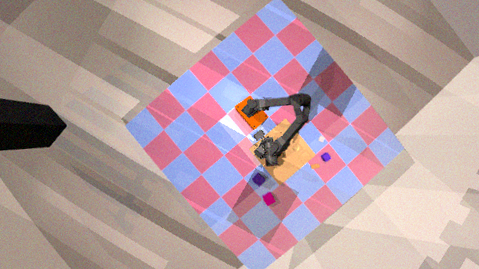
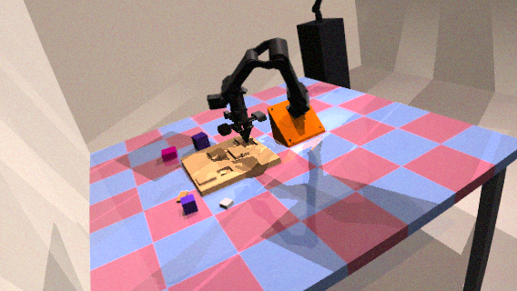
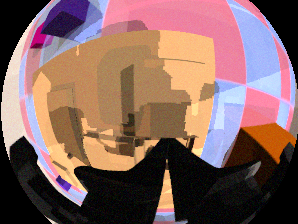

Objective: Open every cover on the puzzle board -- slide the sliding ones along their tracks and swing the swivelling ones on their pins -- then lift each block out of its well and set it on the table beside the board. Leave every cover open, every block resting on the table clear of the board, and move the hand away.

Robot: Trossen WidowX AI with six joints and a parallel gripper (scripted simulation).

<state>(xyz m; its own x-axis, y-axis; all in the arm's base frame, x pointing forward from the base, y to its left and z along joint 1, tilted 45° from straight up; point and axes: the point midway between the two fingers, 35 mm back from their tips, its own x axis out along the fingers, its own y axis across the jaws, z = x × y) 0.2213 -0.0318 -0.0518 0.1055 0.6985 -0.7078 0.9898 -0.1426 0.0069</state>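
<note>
The wooden puzzle board [image 1: 284, 174] [image 2: 203, 186] [image 3: 190, 47] lies on the table, with covers and wells of the same wood colour. Shadows make it hard to tell which covers stand open. My gripper [image 2: 246, 140] [image 3: 167, 139] is shut and empty, pointing down with its tips at the board's surface near the end toward the orange base. In the top view the arm hides the tips. A dark purple block [image 1: 258, 179] [image 2: 200, 141] [image 3: 65, 20] and a magenta block [image 1: 268, 199] [image 2: 169, 154] [image 3: 38, 39] rest on the table off one end of the board. A violet block [image 1: 326, 156] [image 2: 188, 205] [image 3: 63, 182] rests off another side.
A small white piece [image 1: 321, 139] [image 2: 226, 203] and a small orange-tan piece [image 1: 314, 166] [image 2: 182, 195] lie on the table near the violet block. The orange wedge base [image 1: 257, 118] [image 2: 300, 132] [image 3: 267, 135] of the arm stands close to the board.
</note>
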